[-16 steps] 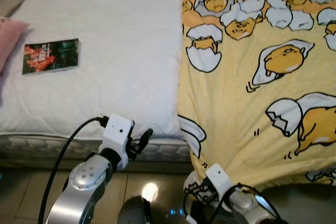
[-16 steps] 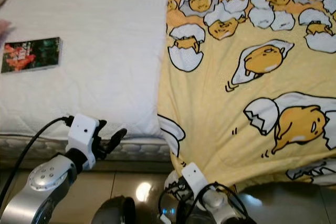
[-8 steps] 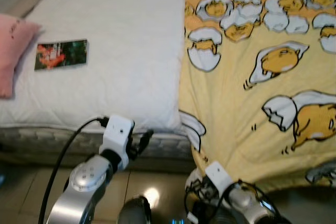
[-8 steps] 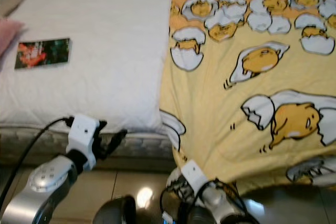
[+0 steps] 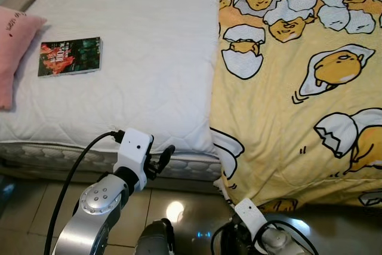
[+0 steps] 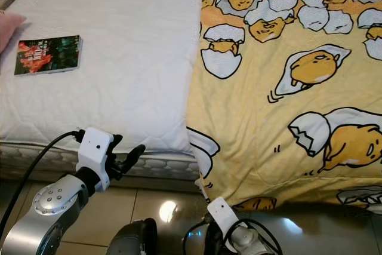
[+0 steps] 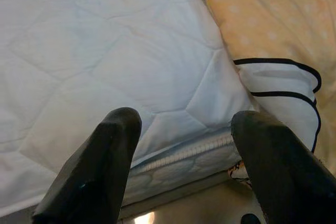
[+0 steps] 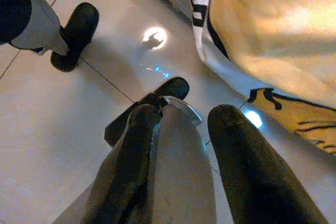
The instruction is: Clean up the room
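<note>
White quilted mattress [image 5: 149,58] — front edge met by the left gripper [image 7: 181,145], fingers spread wide, nothing held. Book [image 5: 70,56] laid flat near the mattress's left side, beside a pink pillow [image 5: 13,46]. Yellow egg-print blanket [image 5: 298,88] draped over the right half, hanging past the edge. Right gripper [image 8: 178,129] held low over glossy floor tiles [image 8: 47,124] — fingers parted, empty.

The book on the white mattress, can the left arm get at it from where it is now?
Probably not without moving. The book lies well back on the mattress beside a pink pillow, while the left gripper hangs open-jawed at the mattress's near edge. Nothing blocks the way; it looks a long stretch.
</note>
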### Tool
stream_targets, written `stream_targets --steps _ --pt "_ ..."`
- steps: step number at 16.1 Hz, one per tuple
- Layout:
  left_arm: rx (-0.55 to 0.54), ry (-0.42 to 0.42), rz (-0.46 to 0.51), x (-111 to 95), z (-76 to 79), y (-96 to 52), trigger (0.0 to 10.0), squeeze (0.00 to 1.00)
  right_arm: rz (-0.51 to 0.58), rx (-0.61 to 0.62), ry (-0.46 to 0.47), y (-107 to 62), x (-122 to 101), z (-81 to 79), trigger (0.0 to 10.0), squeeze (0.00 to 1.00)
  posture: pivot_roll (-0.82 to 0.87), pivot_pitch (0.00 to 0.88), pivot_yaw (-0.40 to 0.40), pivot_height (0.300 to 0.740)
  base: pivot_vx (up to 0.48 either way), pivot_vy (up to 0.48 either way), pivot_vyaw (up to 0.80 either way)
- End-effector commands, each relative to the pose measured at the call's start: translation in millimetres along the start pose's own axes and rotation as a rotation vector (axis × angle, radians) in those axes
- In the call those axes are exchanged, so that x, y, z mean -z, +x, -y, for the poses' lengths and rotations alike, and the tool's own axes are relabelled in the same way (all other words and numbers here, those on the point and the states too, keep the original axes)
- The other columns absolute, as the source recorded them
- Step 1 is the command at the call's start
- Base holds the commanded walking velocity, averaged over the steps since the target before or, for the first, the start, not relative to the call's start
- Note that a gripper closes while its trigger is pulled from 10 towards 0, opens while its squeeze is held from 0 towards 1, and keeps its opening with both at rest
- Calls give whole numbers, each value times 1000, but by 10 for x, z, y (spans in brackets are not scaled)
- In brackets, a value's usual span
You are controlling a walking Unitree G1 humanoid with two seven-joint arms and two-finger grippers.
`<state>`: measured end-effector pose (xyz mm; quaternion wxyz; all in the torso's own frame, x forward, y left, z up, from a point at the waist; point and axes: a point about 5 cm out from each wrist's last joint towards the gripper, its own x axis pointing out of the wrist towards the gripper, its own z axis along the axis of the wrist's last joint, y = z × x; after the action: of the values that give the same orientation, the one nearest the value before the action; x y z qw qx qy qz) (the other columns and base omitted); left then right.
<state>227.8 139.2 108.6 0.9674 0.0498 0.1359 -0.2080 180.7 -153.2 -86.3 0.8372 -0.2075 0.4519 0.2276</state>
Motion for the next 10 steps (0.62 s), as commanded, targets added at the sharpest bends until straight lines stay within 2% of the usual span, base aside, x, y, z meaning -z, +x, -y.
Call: stream_targets --steps 1,3,4,5,6,7,10 --pt "3 -3 -15 38 -1 -20 10000 0 -33 -6 41 -13 128 -83 10000 1000 167 184 61 724 0 0 0" --pt "-7 5 -1 20 -9 2 10000 0 59 58 94 -2 -35 5 10000 1000 161 174 55 724 0 0 0" --pt "-22 13 16 1 -29 39 10000 0 177 142 147 -9 -244 136 10000 1000 149 157 47 724 0 0 0" --pt "-26 13 25 -10 -33 67 10000 0 251 184 181 -24 -368 209 10000 251 141 146 42 724 0 0 0" --pt "-28 4 41 -31 -27 113 10000 0 372 242 217 -68 -562 317 10000 0 126 130 34 724 0 0 0" --pt "-28 -2 52 -45 -13 158 10000 0 485 297 235 -128 -736 410 10000 0 119 120 30 724 0 0 0" --pt "-18 -13 90 -87 51 313 10000 0 669 353 313 -259 -1055 573 10000 0 87 56 10 724 0 0 0"
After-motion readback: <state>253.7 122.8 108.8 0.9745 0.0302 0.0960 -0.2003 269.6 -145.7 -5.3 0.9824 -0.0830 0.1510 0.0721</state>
